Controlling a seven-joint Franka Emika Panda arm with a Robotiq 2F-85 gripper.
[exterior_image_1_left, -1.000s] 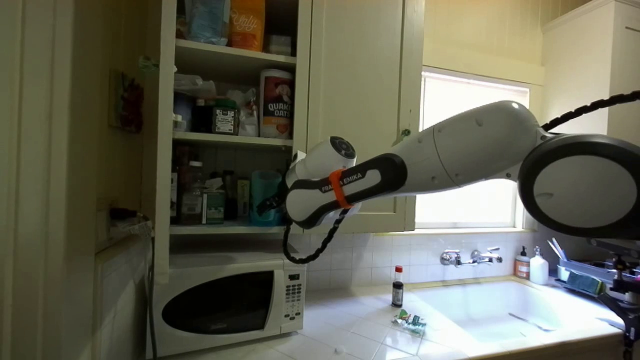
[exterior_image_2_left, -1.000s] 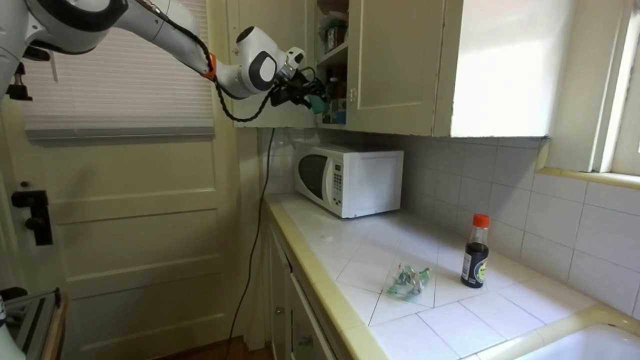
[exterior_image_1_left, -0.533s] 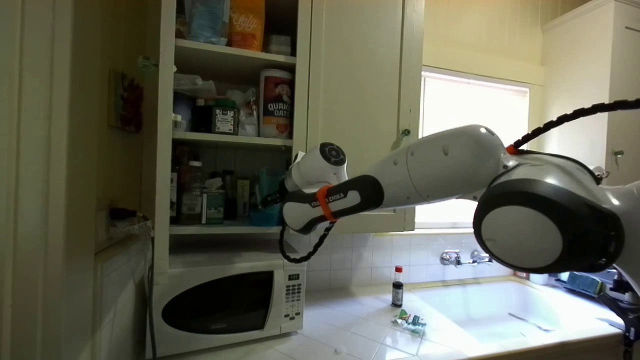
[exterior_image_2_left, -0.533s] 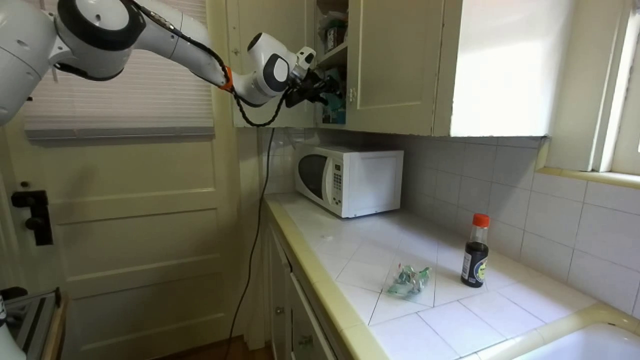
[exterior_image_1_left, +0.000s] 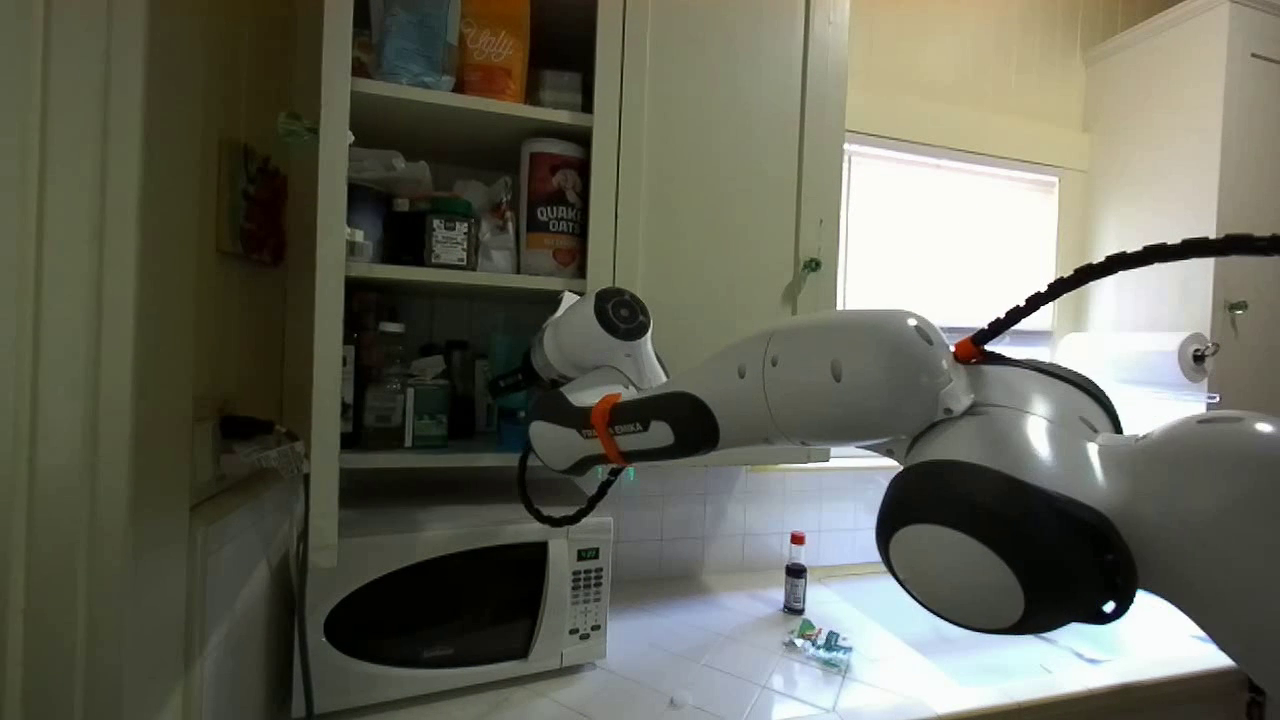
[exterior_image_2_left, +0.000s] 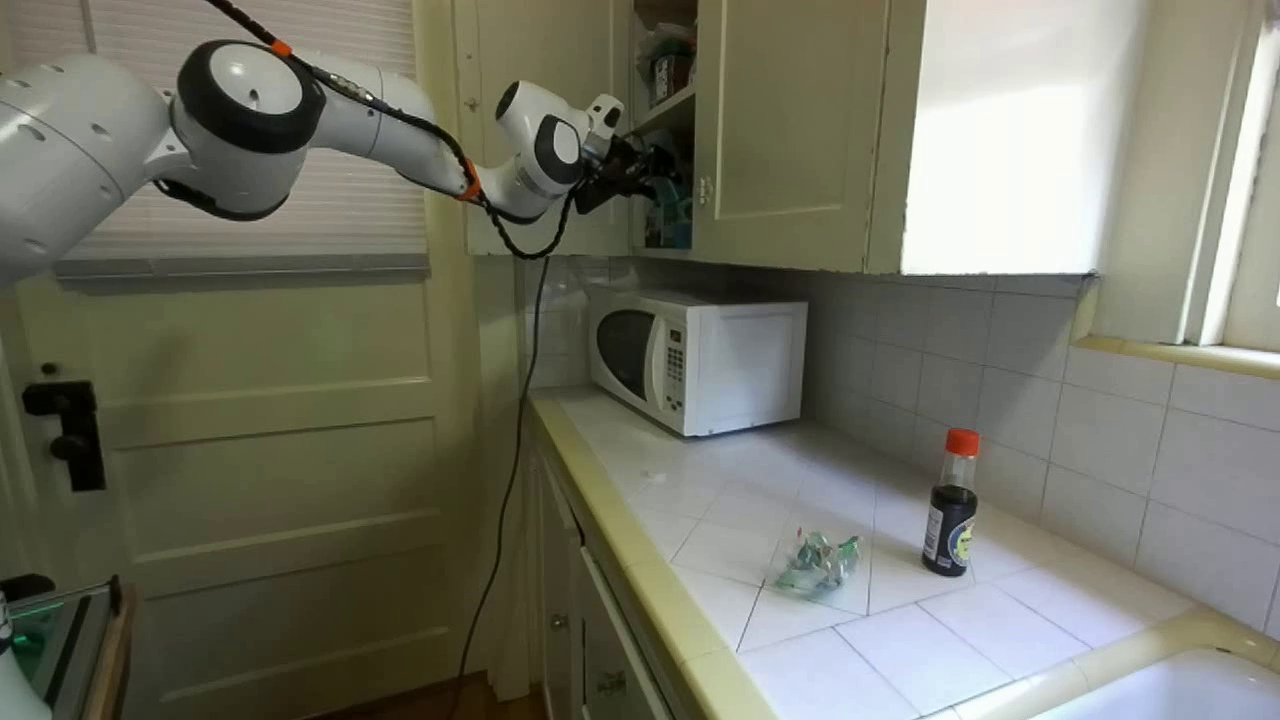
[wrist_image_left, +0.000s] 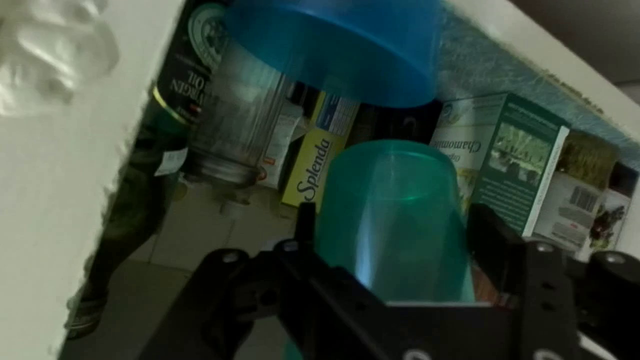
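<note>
Holding green cup (wrist_image_left: 392, 220) in gripper (wrist_image_left: 395, 227), with jaws partly spread, pressed against both sides.
Located at right, over lowest cupboard shelf (exterior_image_1_left: 440, 460), above blue cup (wrist_image_left: 345, 50); green chamomile box (wrist_image_left: 520, 155) at left, microwave (exterior_image_1_left: 455, 615) below.

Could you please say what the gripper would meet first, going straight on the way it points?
Most likely the Chamomile box, beyond the teal cup held in the gripper; the Splenda box also looks near that line, and depth is unclear.
</note>
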